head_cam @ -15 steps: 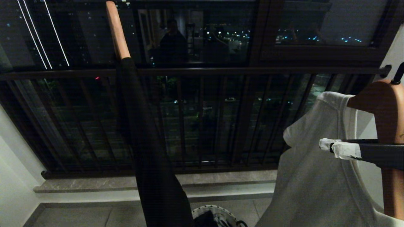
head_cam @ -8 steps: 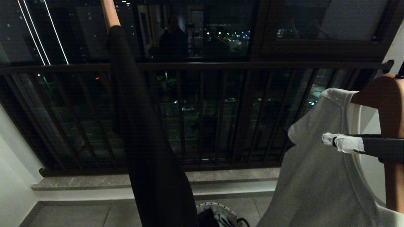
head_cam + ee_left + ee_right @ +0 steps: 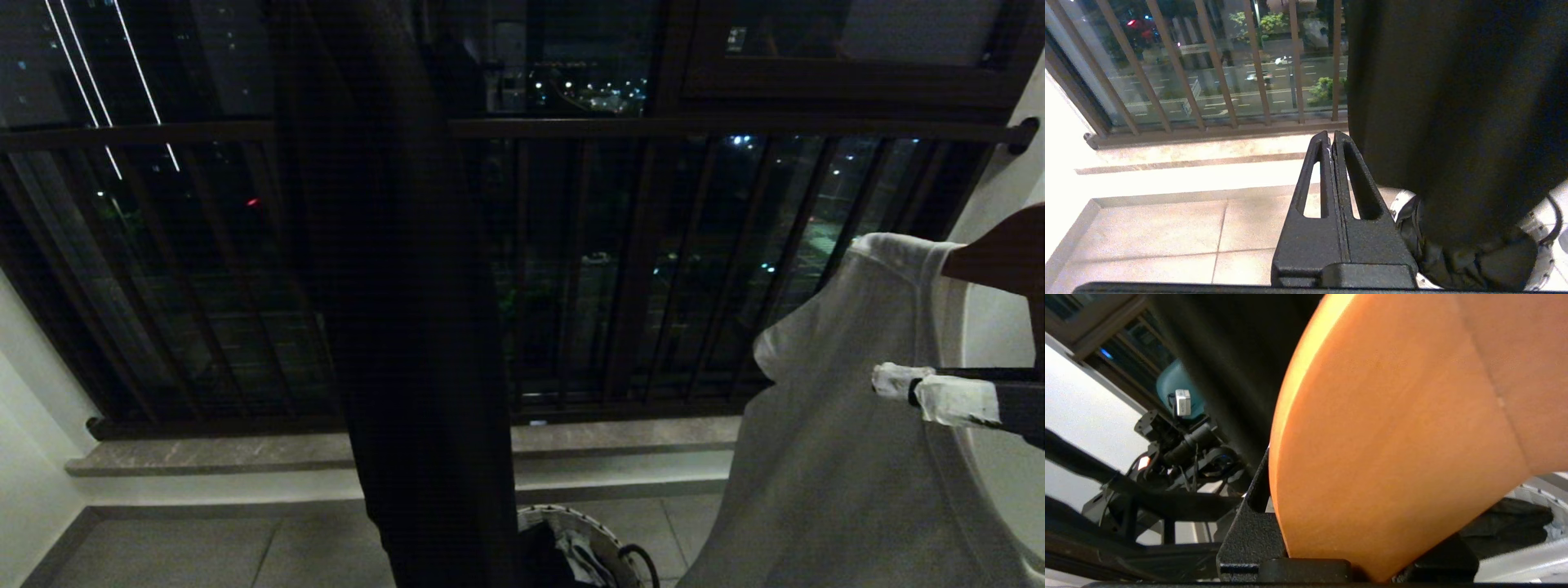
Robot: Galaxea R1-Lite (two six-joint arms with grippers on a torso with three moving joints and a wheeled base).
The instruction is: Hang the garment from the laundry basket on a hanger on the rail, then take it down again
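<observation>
The right tool (image 3: 1347, 555) pinches the orange wooden hanger (image 3: 1412, 428), which carries the white short-sleeved garment (image 3: 833, 457) above the small round pale-rimmed laundry basket (image 3: 588, 531). The left tool (image 3: 1331, 141) is pressed together and idle. Hanging appears underway; next the hanger's hook must reach the rail, which is out of view.

Right gripper (image 3: 898, 382) enters the head view from the right edge, arm roughly level, white-wrapped fingers (image 3: 955, 401) pointing left; in its wrist view the black fingers (image 3: 1253, 535) sit on either side of an orange wooden hanger (image 3: 1396, 433), clamped on it. Left gripper (image 3: 1331, 141) shows only in its own wrist view: both black fingers (image 3: 1355, 179) pressed flat together, nothing between them, aimed out over the floor. Left arm not visible in the head view.
</observation>
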